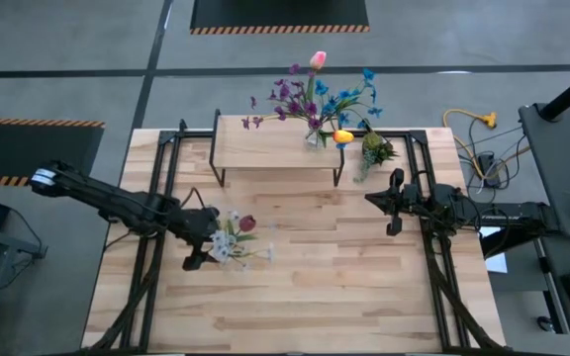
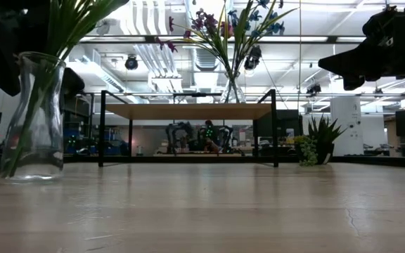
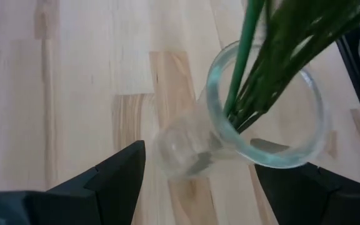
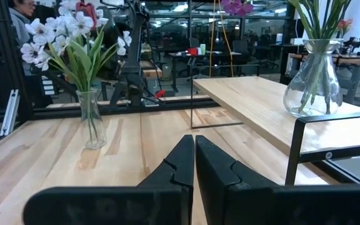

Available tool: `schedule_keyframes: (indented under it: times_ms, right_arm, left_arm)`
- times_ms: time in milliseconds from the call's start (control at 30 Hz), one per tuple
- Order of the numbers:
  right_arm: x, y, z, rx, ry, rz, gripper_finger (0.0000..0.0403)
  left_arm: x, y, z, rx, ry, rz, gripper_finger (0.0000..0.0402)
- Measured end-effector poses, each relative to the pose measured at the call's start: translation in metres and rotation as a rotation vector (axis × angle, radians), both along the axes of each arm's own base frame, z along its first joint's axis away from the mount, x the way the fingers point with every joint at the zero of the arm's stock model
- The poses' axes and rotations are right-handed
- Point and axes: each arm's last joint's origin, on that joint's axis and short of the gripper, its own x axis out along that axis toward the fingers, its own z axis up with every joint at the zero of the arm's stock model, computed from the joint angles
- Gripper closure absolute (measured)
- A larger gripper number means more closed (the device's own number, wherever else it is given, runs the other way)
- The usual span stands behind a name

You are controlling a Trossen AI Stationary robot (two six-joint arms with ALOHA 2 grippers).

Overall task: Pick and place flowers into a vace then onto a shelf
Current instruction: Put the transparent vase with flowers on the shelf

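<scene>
A clear glass vase (image 1: 228, 240) holding whitish and dark red flowers (image 1: 237, 229) stands upright on its base on the tabletop, left of the middle. My left gripper (image 1: 208, 238) is open just to the vase's left. In the left wrist view its fingers (image 3: 120, 175) stand wide on either side of the vase (image 3: 264, 106), and no touch shows. A second vase (image 1: 313, 135) with purple, blue, pink and orange flowers (image 1: 310, 94) stands on the shelf (image 1: 265, 143). My right gripper (image 1: 388, 205) is shut and empty, hovering right of the shelf.
A short green-yellow leafy sprig (image 1: 375, 148) stands on the table at the shelf's right end. Black frame rails (image 1: 433, 247) run along both sides of the table. Bare wood (image 1: 305, 297) lies toward the near edge. Beyond the table a person (image 4: 24, 9) shows in the right wrist view.
</scene>
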Motion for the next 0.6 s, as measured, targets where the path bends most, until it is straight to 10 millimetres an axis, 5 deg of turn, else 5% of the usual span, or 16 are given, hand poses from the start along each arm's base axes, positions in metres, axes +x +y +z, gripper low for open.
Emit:
schedule_keyframes:
  times_ms: [600]
  right_arm:
    - [0.000, 0.000, 0.000, -0.003, 0.001, 0.002, 0.0394]
  left_arm:
    - [0.003, -0.001, -0.022, -0.073, -0.130, 0.039, 0.0125]
